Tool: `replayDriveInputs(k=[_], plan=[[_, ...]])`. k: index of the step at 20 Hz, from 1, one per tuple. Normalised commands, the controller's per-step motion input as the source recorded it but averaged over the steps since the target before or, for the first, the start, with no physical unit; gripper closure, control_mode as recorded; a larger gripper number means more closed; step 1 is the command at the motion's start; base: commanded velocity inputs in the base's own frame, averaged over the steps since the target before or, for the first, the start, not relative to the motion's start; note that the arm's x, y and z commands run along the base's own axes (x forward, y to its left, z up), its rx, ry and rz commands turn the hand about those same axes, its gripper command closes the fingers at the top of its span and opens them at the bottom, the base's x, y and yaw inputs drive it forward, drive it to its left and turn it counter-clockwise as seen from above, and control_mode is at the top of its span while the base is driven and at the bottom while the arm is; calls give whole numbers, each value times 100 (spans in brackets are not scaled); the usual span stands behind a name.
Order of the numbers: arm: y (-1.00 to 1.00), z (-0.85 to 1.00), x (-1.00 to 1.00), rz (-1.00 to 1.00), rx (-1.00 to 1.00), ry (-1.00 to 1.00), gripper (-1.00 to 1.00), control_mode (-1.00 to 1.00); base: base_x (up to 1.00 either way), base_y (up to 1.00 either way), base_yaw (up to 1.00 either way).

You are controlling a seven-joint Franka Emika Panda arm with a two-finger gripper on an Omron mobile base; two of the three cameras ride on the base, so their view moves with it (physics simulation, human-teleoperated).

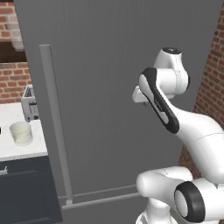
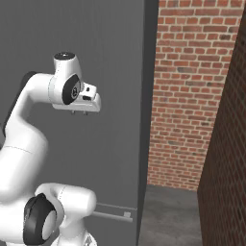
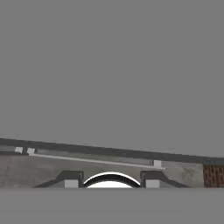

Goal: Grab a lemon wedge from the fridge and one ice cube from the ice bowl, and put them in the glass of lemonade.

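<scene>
Standing closed, the fridge [image 1: 113,87] rises tall and dark grey across both base views, its long axis vertical and its flat door facing the robot. Brick wall [image 2: 187,96] flanks it on the right. A pale grey bar handle [image 1: 54,127] runs upright near the door's left edge, reaching almost to a thin horizontal seam low on the door.

The white arm [image 1: 192,127] bends up in front of the door, right of the handle and well apart from it. Its end effector [image 3: 111,180] is held level with the middle of the door; in the hand view its two dark finger tips [image 3: 70,179] point down towards the floor in front of the door, with the seam crossing as a slightly slanted line just above them. The tips stand a moderate way apart with nothing between them.

To the left of the fridge, a white desk [image 1: 17,148] carries a toaster [image 1: 30,104] at the back, beside the fridge's edge. In front of the toaster sits the glass [image 1: 21,133], a short clear tumbler of pale liquid, upright with its mouth facing up, near the desk's front edge. Dark cabinet fronts lie below the desk.
</scene>
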Motion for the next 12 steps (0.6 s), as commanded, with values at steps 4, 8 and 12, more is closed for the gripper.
replayDriveInputs(k=[4,8,12], plan=[[0,0,8,0,0,5,-100,-100,0,0,0],[0,0,-27,1,0,0,-100,-100,0,0,0],[0,0,-94,5,1,0,-100,-100,0,0,0]])
